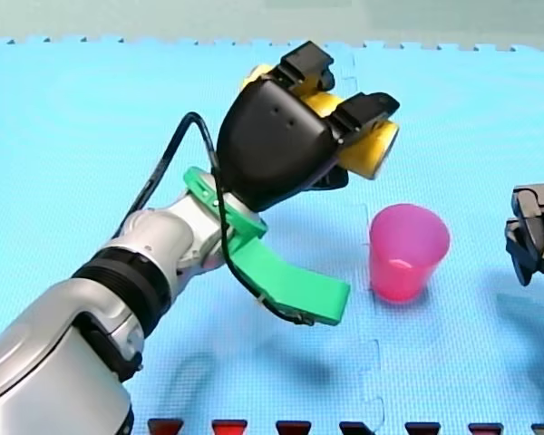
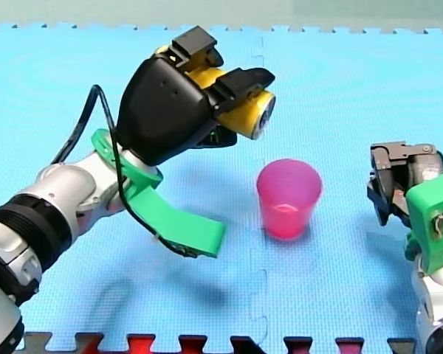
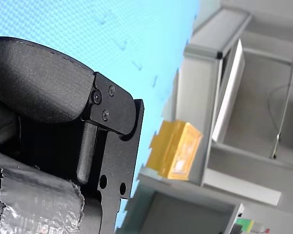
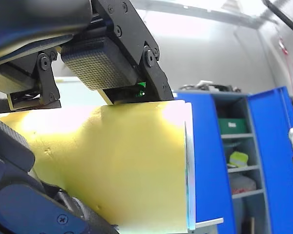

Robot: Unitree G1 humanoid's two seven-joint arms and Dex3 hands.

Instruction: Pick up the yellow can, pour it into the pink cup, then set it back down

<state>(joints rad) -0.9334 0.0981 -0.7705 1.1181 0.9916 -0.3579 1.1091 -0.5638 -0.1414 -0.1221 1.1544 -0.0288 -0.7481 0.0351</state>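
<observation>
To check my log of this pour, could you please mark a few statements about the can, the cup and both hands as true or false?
1. The left hand holds the yellow can off the blue mat. True.
2. The can is upright. False: it is tipped on its side.
3. The pink cup stands upright on the mat. True.
4. The right hand grips the cup. False: it is apart from the cup, on the cup's right, holding nothing.

Yellow can [image 4: 122, 165] in left hand [image 4: 95, 61]
</observation>
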